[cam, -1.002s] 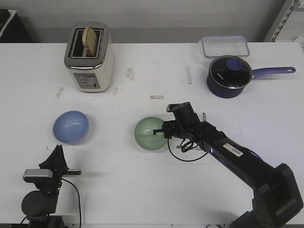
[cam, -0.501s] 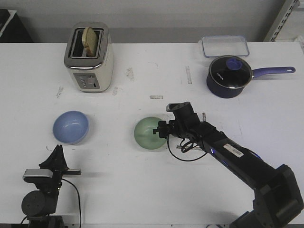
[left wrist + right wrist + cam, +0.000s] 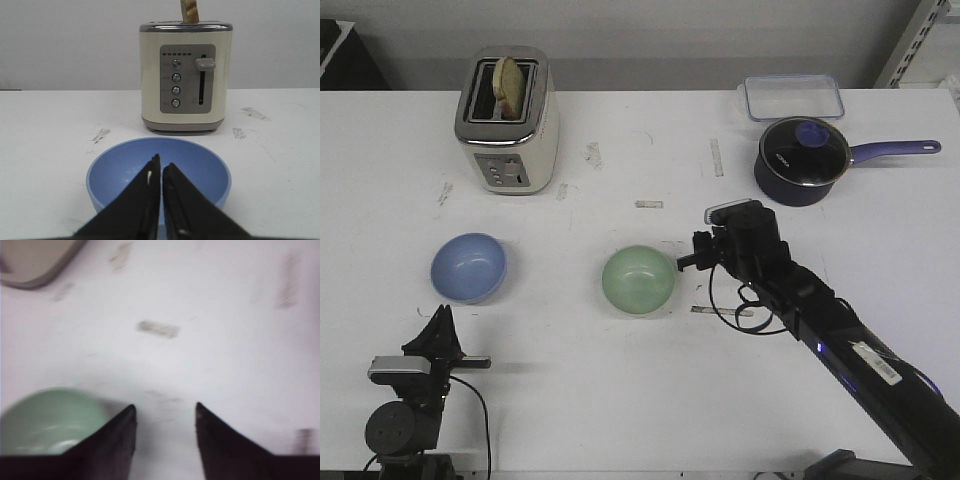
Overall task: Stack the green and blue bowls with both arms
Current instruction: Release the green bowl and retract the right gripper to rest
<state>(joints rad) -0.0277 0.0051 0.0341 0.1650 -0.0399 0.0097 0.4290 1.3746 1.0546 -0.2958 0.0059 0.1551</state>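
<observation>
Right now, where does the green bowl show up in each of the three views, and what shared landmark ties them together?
Front view: the green bowl sits mid-table, just left of the right gripper, empty and untouched.
Left wrist view: not in it; only the blue bowl shows, before the toaster.
Right wrist view: blurred, at the lower left corner, beside the open fingers.
Shared landmark: the toaster appears in the front and left wrist views.

We see a glossy, smooth green bowl (image 3: pixel 639 280) and an equally glossy blue bowl (image 3: pixel 469 267), both catching light on their inner walls. The table (image 3: pixel 570 380) looks matt white, scuffed with grey marks. At eleven o'clock the toaster (image 3: pixel 508 120) shows cream enamel-like sides under a brushed metal top. The right gripper (image 3: pixel 165 412) has matt black fingers.
</observation>
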